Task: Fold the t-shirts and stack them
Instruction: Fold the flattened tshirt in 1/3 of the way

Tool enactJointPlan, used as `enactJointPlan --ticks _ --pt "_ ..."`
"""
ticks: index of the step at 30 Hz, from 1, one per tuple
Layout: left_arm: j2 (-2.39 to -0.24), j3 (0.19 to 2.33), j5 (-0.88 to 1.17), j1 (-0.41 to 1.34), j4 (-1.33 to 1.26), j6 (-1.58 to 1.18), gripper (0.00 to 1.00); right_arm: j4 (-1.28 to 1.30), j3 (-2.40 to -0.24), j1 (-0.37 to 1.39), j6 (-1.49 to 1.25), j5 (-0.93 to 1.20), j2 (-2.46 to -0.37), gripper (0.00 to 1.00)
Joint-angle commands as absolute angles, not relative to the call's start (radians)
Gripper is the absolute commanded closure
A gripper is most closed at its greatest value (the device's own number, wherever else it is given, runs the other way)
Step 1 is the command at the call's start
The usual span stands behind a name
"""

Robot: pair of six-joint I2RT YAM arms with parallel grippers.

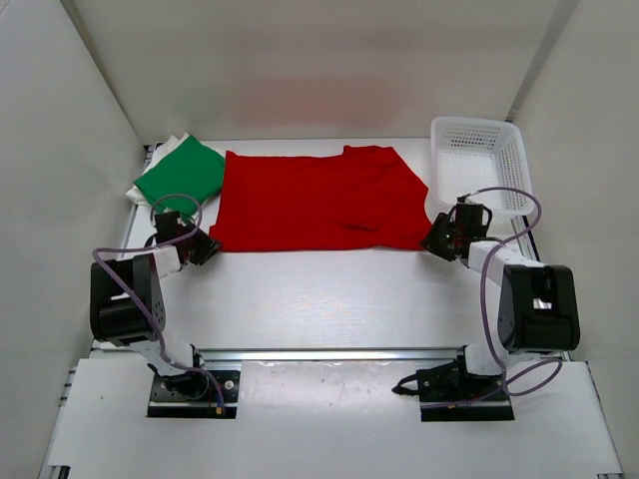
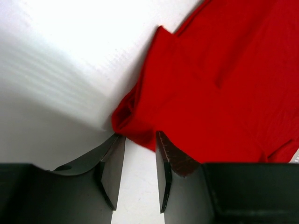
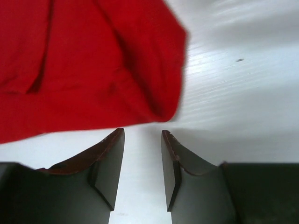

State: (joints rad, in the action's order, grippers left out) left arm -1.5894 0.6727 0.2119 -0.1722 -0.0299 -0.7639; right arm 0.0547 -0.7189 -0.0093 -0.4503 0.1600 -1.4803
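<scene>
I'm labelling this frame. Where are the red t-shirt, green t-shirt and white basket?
red t-shirt (image 1: 310,200), top external view, middle of the spread cloth
green t-shirt (image 1: 182,175), top external view, centre of its folded top
white lattice basket (image 1: 469,122), top external view, far rim

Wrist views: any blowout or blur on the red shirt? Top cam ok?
Left wrist: table blown out white upper left, red t-shirt fairly sharp. Right wrist: shirt edge soft, table streaky with glare. Top external: even light, faint red cast on the back wall.
</scene>
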Motion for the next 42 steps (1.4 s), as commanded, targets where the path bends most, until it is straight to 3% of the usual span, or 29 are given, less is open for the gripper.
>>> enactJointPlan --ticks 1,6,8,9,10,12,14,22,29,35,37,39,41,42 --pt "-1.620 0.701 0.189 -0.155 -0.025 -0.756 0.57 -0.047 -0.738 -0.035 -0.469 0.186 -1.534 0.64" --pt "-1.643 0.707 0.186 -0.146 -0.057 -0.765 0.60 -0.051 -0.788 -0.058 -0.476 0.186 -1.611 0.63" --pt "-1.646 0.712 0.180 -0.137 -0.054 -0.758 0.70 -0.054 -0.792 -0.064 -0.479 0.186 -1.635 0.64" --pt "-1.643 0.719 0.164 -0.135 -0.060 -0.756 0.74 -0.052 -0.793 -0.061 -0.485 0.175 -1.641 0.71" --pt "-1.647 0.726 0.158 -0.133 -0.054 -0.752 0.83 -0.057 -0.790 -0.063 -0.488 0.169 -1.643 0.84" --pt "-1.655 0.739 0.140 -0.129 -0.032 -0.742 0.94 -0.054 -0.790 -0.064 -0.497 0.161 -1.643 0.98" --pt "-1.655 0.742 0.135 -0.135 -0.023 -0.738 1.00 -0.055 -0.776 -0.063 -0.502 0.150 -1.626 1.00" --pt "-1.579 0.704 0.158 -0.184 0.060 -0.706 1.00 -0.023 -0.625 -0.063 -0.581 0.135 -1.445 1.00" --pt "-1.405 0.585 0.225 -0.265 0.187 -0.643 1.00 0.105 -0.359 -0.098 -0.615 0.166 -1.062 1.00" --pt "-1.202 0.453 0.216 -0.297 0.336 -0.598 1.00 0.302 -0.275 -0.035 -0.692 0.118 -0.674 1.00" --pt "-1.148 0.445 0.198 -0.290 0.379 -0.592 0.95 0.377 -0.276 -0.046 -0.692 0.109 -0.571 1.00" --pt "-1.089 0.443 0.183 -0.276 0.419 -0.595 0.82 0.414 -0.278 -0.025 -0.709 0.068 -0.517 0.99" --pt "-1.048 0.440 0.166 -0.270 0.422 -0.580 0.62 0.416 -0.287 -0.003 -0.706 0.019 -0.496 0.81" --pt "-1.031 0.449 0.158 -0.265 0.425 -0.575 0.58 0.414 -0.305 -0.012 -0.687 0.029 -0.499 0.69"
